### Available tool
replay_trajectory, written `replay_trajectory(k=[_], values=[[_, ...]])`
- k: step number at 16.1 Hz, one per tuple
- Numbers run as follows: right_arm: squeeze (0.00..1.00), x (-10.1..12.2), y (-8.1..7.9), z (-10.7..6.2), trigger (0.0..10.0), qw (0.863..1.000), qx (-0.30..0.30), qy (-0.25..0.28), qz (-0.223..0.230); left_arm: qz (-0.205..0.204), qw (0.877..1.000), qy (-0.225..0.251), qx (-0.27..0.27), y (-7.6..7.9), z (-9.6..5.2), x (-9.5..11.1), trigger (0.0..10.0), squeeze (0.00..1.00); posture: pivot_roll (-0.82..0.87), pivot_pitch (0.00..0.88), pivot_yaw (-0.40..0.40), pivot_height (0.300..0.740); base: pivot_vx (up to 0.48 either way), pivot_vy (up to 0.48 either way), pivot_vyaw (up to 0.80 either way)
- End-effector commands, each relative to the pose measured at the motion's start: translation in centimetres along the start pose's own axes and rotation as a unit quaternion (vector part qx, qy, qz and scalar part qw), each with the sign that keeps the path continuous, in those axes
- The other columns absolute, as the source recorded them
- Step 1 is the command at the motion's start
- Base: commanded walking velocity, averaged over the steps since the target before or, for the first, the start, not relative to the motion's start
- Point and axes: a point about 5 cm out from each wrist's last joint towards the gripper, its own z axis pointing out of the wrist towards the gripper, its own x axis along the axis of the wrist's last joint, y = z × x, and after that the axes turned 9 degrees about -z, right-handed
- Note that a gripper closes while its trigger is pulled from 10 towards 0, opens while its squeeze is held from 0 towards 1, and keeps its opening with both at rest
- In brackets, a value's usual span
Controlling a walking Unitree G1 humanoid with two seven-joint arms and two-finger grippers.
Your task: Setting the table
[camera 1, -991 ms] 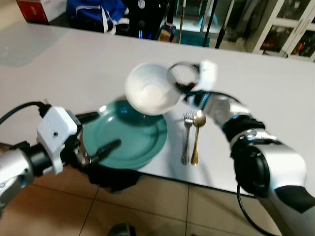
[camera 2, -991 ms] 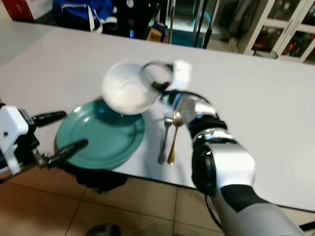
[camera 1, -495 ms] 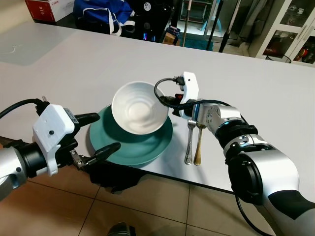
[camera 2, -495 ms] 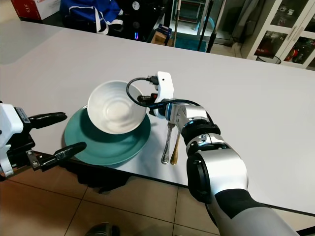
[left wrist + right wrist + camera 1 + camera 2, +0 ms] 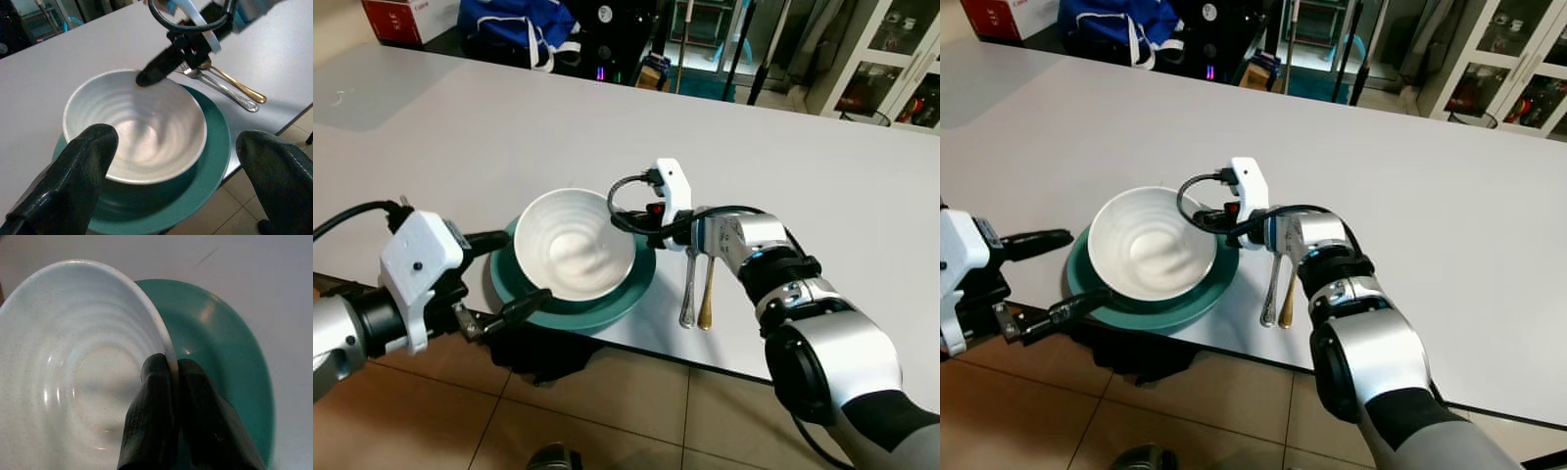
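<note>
Your right claw (image 5: 168,374) was pinched shut on the white bowl (image 5: 574,244) rim, bowl on the teal plate (image 5: 636,291). Left claw (image 5: 176,171) gaped empty nearby. Bowl looked glazed, rigid, breakable, slick; rim pinch suits.

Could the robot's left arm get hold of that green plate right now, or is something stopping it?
Probably yes. The left tool is open above the table near the green plate. But the white bowl sits over it, pinched at the rim by the right tool.
</note>
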Motion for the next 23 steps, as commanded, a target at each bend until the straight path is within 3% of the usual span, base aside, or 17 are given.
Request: replay_trajectory(k=[1,7,9,11,13,16,21,22,23], values=[[0.00,-0.5,1.0,-0.6,0.0,0.999,-0.033,-0.024,-0.025,0.007,1.000,-0.011,-0.010,0.3,0.1,0.1,10.0,0.00,0.15,0.009,-0.041,0.740,0.000,0.000,0.00],[0.00,-0.1,5.5,-4.7,0.0,0.991,-0.128,-0.025,-0.039,0.008,1.000,-0.016,-0.009,0.2,0.1,-0.2,10.0,0.00,0.14,0.013,-0.037,0.740,0.000,0.000,0.00],[0.00,-0.1,5.9,-5.2,0.0,0.989,-0.139,-0.025,-0.040,0.008,1.000,-0.016,-0.009,0.2,0.1,-0.3,10.0,0.00,0.14,0.013,-0.035,0.740,0.000,0.000,0.00],[0.00,-0.1,5.6,-4.8,0.0,0.990,-0.131,-0.022,-0.039,0.009,1.000,-0.016,-0.008,0.1,0.2,-0.3,10.0,0.00,0.14,0.014,-0.033,0.740,0.000,0.000,0.00],[0.00,0.7,4.1,-3.8,0.0,0.997,-0.071,0.022,0.021,0.009,1.000,-0.016,-0.009,0.0,0.2,-0.3,10.0,0.00,0.14,0.014,-0.030,0.740,0.000,0.000,0.00],[0.00,0.6,3.0,-2.8,0.0,0.996,-0.036,0.034,0.079,-0.003,1.000,-0.025,-0.002,-0.2,0.0,-0.7,10.0,0.00,0.14,0.012,-0.030,0.740,0.000,0.000,0.00],[0.00,-0.2,2.4,-2.0,0.0,0.997,-0.047,0.005,0.068,-0.010,0.999,-0.036,-0.003,0.0,-0.1,-1.2,10.0,0.00,0.15,0.014,-0.035,0.740,0.000,0.000,0.00],[0.00,-0.3,2.6,-2.0,4.2,0.996,-0.057,0.000,0.063,-0.010,0.999,-0.036,-0.004,0.0,-0.1,-1.2,10.0,0.00,0.15,0.014,-0.035,0.740,0.000,0.000,0.00],[0.00,-0.3,2.6,-2.1,4.7,0.996,-0.059,0.000,0.062,-0.010,0.999,-0.036,-0.004,0.0,-0.1,-1.2,10.0,0.00,0.15,0.014,-0.036,0.740,0.000,0.000,0.00]])
